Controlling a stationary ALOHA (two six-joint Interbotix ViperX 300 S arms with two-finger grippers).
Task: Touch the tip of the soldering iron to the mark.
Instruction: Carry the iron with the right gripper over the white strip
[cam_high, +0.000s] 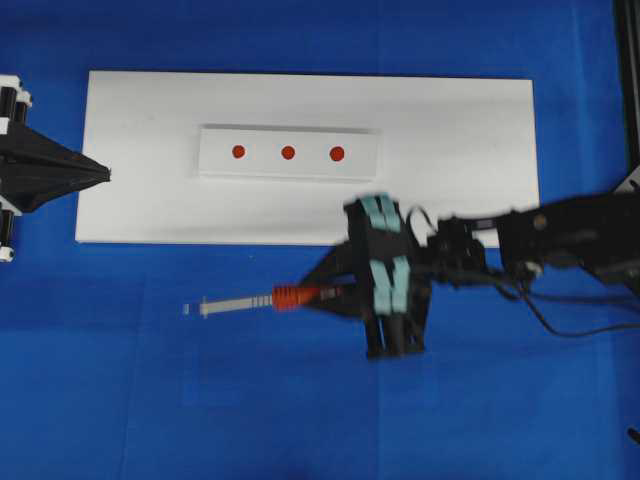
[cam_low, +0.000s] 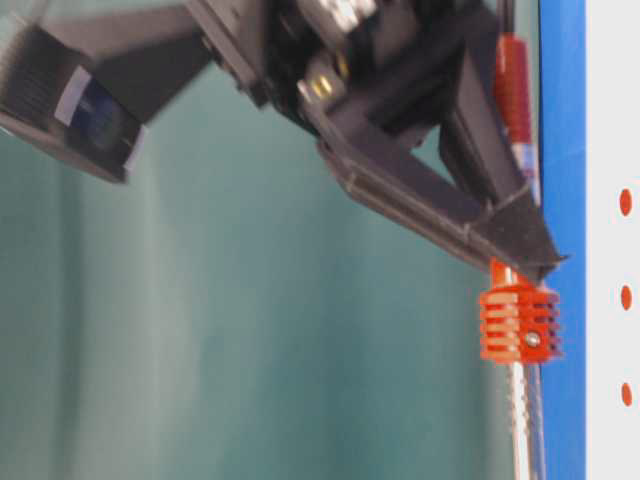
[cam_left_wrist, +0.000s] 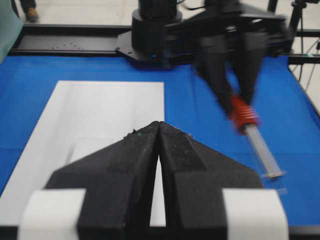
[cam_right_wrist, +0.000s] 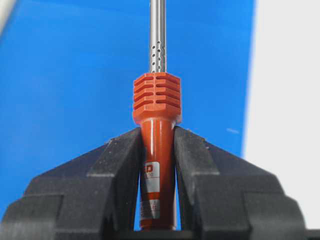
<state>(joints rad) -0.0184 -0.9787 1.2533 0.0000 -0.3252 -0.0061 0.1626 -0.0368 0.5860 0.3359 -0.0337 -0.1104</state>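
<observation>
Below, by part:
Right gripper (cam_right_wrist: 157, 150): black foam-padded jaws clamped on red-orange soldering iron (cam_right_wrist: 157, 130), ribbed collar, perforated silver shaft ahead.
Left gripper (cam_left_wrist: 159, 131): wedge jaws closed, empty.
Middle red dot mark (cam_high: 288, 153): on raised white block, beyond the shaft's side.

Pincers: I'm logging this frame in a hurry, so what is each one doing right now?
Left pincer: closed, holding nothing.
Right pincer: closed on the soldering iron, gripping its red-orange handle.
</observation>
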